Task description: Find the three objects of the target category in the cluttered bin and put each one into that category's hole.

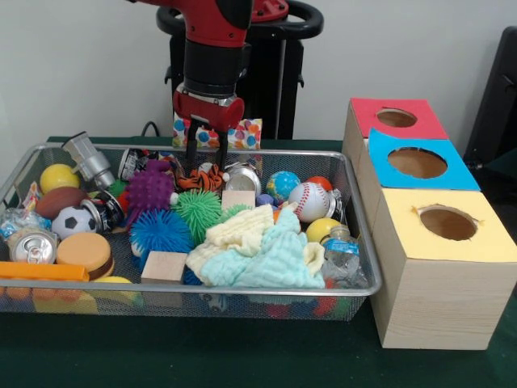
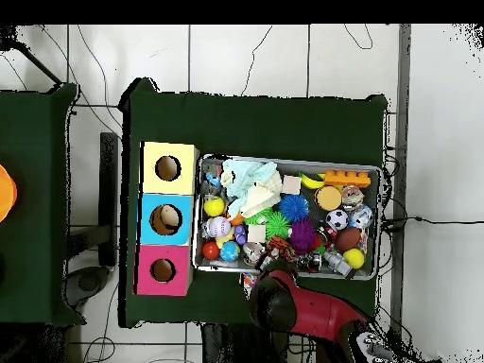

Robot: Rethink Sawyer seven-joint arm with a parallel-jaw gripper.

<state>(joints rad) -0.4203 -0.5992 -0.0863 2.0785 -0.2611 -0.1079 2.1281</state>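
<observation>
Above the far side of the wire mesh bin (image 1: 359, 242), the red and black pincer (image 1: 206, 153) is lowered, its two dark fingers (image 1: 191, 149) spread moderately apart with nothing held between them. Just below them, a small orange and black striped toy (image 1: 198, 178) and a shiny metal can (image 1: 242, 176) are seen. The target category is not stated, so the wanted things cannot be identified; balls, such as the white baseball with red stitches (image 1: 311, 200), are lying toward the bin's ends. The three wooden boxes with red (image 1: 396, 118), blue (image 1: 418, 162) and yellow (image 1: 447, 223) holed tops are placed beside the bin. A wrong neighbour could probably be caught, because the things are packed tightly.
</observation>
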